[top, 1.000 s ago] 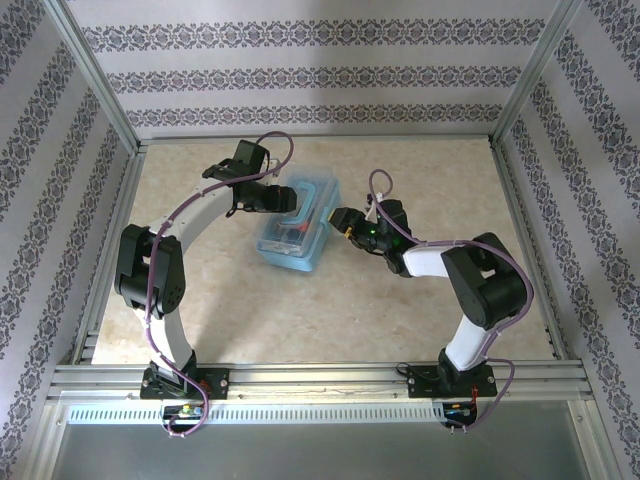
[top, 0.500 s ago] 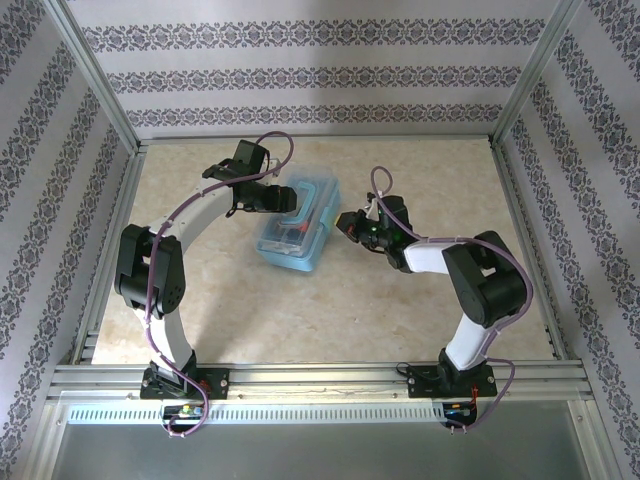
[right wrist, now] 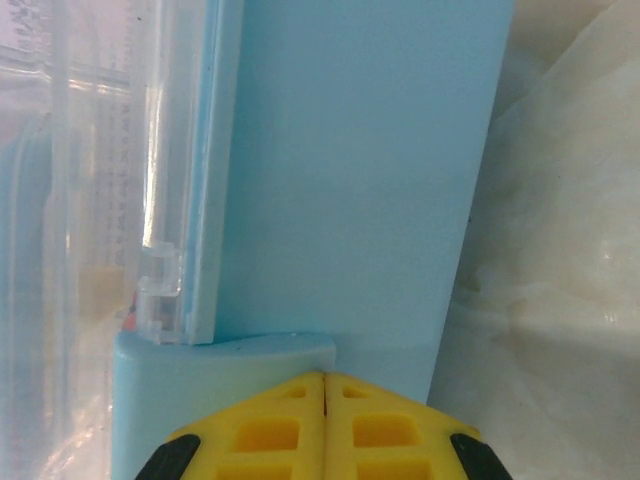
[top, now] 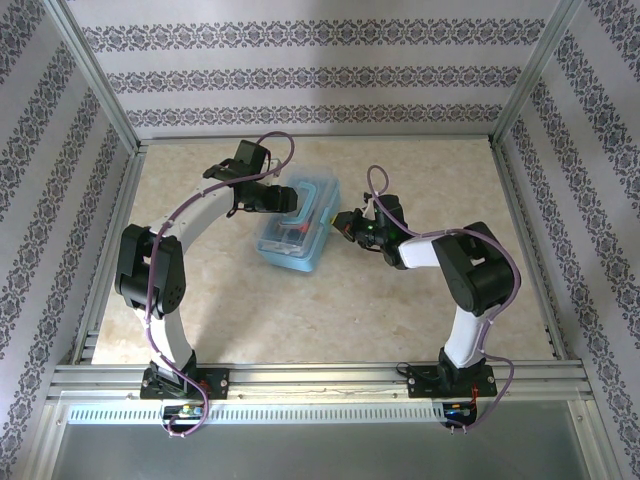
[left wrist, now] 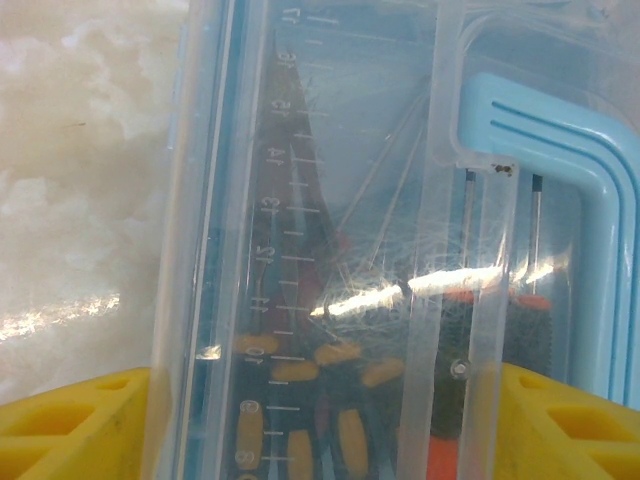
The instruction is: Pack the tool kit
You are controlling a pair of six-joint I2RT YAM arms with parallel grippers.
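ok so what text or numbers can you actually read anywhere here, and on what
"17", "16", "14", "13", "10", "9": ruler scale on the clear lid, left wrist view.
Numbers between those: too blurred to read.
Faint scale marks on the lid, right wrist view: too blurred to read.
No words or brand names readable.

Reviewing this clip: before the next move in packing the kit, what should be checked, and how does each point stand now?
1. Tools inside the case, under its clear lid: ok.
2. Left hand open, over the lid: ok.
3. Right hand shut, at the case's blue side piece: ok.
4. Right hand touching that piece: cannot tell.
5. Lid latched: cannot tell.
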